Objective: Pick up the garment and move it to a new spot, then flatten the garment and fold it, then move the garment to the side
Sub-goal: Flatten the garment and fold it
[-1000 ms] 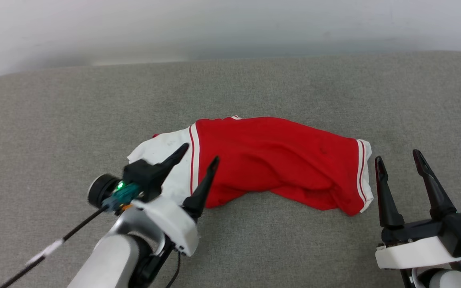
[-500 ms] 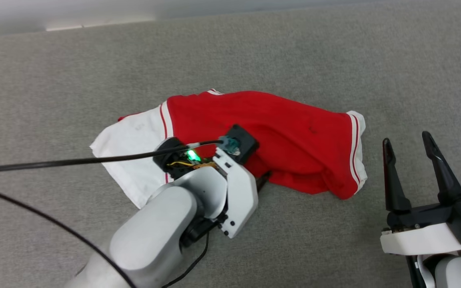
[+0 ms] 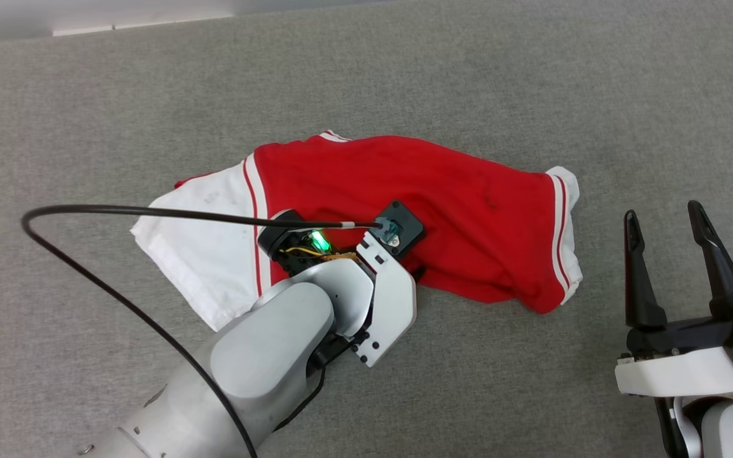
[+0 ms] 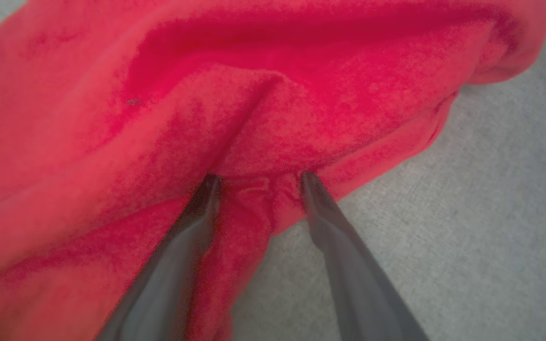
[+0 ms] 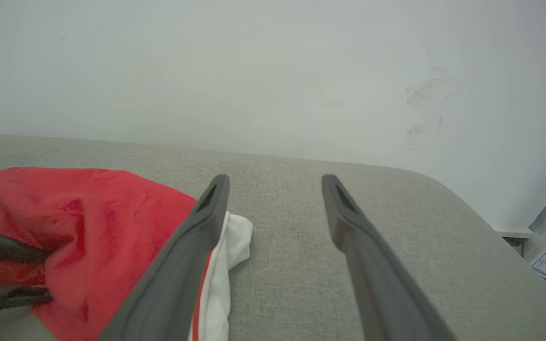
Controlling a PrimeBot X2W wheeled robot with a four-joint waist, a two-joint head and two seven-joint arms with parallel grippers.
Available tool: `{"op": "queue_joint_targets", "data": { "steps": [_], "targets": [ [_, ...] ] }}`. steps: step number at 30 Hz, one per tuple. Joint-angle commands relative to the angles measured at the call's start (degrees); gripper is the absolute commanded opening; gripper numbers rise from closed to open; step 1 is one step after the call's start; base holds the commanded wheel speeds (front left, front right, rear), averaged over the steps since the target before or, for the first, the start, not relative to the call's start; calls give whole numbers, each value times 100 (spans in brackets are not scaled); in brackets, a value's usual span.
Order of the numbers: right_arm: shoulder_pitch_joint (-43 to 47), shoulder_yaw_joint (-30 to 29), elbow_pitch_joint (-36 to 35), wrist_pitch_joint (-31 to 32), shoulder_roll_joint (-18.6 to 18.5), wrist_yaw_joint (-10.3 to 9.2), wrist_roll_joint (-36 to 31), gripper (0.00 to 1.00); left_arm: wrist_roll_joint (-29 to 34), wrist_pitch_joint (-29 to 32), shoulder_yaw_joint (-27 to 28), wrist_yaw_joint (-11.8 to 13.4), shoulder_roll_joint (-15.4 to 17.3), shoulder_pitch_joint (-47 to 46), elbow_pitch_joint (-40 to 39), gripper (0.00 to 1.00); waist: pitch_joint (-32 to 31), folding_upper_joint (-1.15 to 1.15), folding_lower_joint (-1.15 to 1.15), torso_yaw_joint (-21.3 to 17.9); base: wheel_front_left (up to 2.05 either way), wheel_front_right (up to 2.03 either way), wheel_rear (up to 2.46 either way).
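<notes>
On the grey surface (image 3: 532, 83) the garment (image 3: 462, 203) lies bunched in the middle, the left gripper (image 4: 256, 177) with jaws apart astride a red fold at its near edge, the right gripper (image 3: 661, 212) wide open beside it; I think a shallow pinch may slip off when lifting

Grey woven cloth surface (image 3: 532, 89), soft in look, far corner at 1 o'clock rounded. Lying directly on it, about the middle: the garment (image 3: 443, 197), crumpled, not flat. Red body stretched from 9 to 3 o'clock. White sleeve spread out at 8 o'clock, white edge with red stripes bunched at 3 o'clock, both touching the surface.
</notes>
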Motion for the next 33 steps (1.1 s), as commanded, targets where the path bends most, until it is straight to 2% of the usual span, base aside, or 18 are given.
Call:
{"op": "queue_joint_targets", "data": {
  "steps": [1, 10, 16, 25, 33],
  "targets": [
    [-38, -6, 2, -14, 5, -4, 12, 100, -63, 125, -160, 11, 97, 144, 193, 0, -39, 0, -1, 38, 0, 0, 0],
    [104, 3, 139, -14, 5, -4, -62, 100, -446, -79, -448, 9, 83, 246, 51, 0, -560, 0, -1, 272, 0, 0, 0],
    [238, -22, 249, -14, 6, -4, -34, 100, -664, 69, -654, 27, 288, 658, -418, 0, -991, 0, -1, 419, 0, 0, 0],
    [386, 36, 353, -14, 5, -4, 32, 100, -760, 272, -875, 434, 698, 1587, -1194, 0, -1313, 0, -1, 538, 0, 0, 0],
    [470, 108, 460, -13, 5, -4, 48, 100, -795, 153, -983, 682, 719, 2093, -1519, 0, -1484, 0, -1, 559, 0, 0, 0]
  ]
}}
